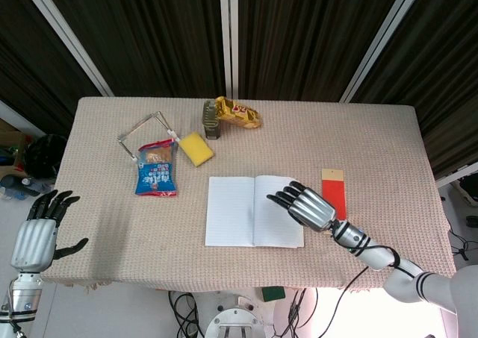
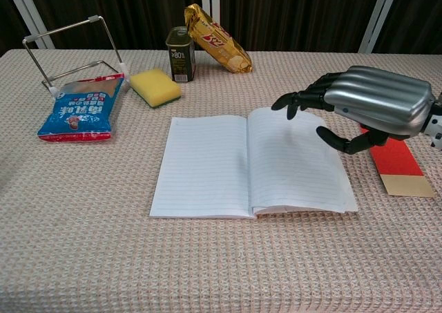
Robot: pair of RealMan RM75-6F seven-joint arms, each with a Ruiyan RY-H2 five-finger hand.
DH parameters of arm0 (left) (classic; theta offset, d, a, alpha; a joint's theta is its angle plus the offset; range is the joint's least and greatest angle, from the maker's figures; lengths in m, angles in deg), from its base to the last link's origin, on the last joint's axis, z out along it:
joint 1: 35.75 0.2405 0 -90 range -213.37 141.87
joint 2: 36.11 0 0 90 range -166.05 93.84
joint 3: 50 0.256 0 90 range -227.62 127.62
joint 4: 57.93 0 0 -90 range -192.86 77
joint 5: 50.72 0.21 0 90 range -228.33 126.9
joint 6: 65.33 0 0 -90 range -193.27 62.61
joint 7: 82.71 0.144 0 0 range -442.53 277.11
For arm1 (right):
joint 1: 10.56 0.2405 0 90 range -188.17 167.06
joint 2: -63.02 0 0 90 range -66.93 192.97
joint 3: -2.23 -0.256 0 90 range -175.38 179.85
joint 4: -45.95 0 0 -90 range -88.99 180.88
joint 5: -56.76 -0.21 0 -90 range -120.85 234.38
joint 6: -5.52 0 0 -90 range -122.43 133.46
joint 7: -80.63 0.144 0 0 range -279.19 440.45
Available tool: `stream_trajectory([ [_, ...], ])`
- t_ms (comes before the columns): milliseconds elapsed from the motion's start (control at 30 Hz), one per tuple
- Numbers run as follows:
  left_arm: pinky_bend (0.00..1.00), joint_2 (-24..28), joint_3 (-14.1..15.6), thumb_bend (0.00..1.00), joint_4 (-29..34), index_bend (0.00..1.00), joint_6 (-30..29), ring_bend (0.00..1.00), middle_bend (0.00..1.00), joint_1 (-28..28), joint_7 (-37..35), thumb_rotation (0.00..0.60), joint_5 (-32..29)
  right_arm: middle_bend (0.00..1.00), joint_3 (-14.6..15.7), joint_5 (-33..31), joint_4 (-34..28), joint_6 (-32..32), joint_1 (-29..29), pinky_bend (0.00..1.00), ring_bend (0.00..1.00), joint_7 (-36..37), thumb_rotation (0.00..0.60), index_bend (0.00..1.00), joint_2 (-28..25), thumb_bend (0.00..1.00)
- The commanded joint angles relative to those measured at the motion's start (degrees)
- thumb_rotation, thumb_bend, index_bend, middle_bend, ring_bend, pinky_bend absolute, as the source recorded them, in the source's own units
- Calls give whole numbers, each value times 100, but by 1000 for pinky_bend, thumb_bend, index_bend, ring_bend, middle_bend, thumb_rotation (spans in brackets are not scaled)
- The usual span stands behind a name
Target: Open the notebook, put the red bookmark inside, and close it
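Right hand (image 2: pixel 373 106) hovering palm-down over open notebook (image 2: pixel 248 164)

Beige woven table (image 1: pixel 373 144), open notebook (image 1: pixel 239 211) in the middle. Right of notebook: red bookmark (image 1: pixel 334 196). Behind-left of it: sponge (image 1: pixel 196 148), blue snack bag (image 1: pixel 156 169), wire rack (image 1: pixel 146 133), tin (image 1: pixel 212 121), yellow wrapper (image 1: pixel 239 113).

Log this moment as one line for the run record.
notebook: open flat | red bookmark: on table, right of notebook | right hand: empty, over right page | left hand: empty, off table edge

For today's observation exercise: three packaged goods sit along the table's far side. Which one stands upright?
The small dark tin stands upright, between the yellow sponge and gold snack bag. The gold bag leans; the blue packet lies flat.
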Motion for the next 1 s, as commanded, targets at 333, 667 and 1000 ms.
stream_trajectory([
  [333,115,12,-43,0,191,220,65,82,154,-111,207,600,82,239,651,819,522,-293,-329,239,198,-1118,600,189,-1431,0],
  [667,115,17,-2,0,324,220,42,82,154,-77,364,600,59,193,725,990,1159,251,-132,176,138,-1066,600,209,-1063,36],
  [1000,115,9,28,0,305,220,20,82,153,-22,343,600,-2,168,740,1059,1745,258,-69,149,109,-734,600,204,-564,49],
])
